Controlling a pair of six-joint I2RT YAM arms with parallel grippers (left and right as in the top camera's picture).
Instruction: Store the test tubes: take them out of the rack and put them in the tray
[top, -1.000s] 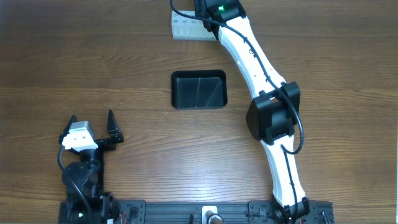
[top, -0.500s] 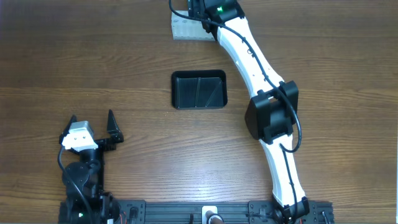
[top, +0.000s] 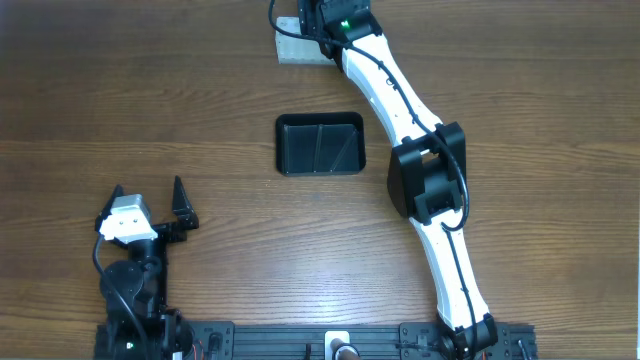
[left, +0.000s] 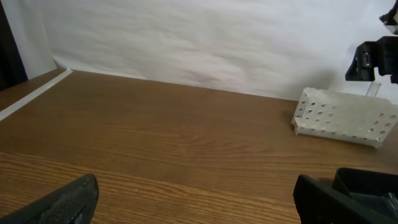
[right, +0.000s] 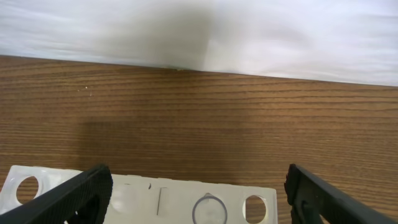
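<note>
Holding right gripper (right: 196, 180) spread wide above rack (right: 143, 200) at table's (top: 540, 110) far edge | holding left gripper (top: 150, 196) parted by near-left corner

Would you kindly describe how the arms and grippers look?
The right arm has white links, black joint housings, a black cable and a green light near the wrist. The left arm is black with a white block. The left gripper and right gripper have black fingers.

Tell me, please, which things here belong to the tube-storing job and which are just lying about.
Job: white rack, test tube in it, black tray, right hand over the rack.
Just there: left hand, open; tape strip along the wooden table.
</note>
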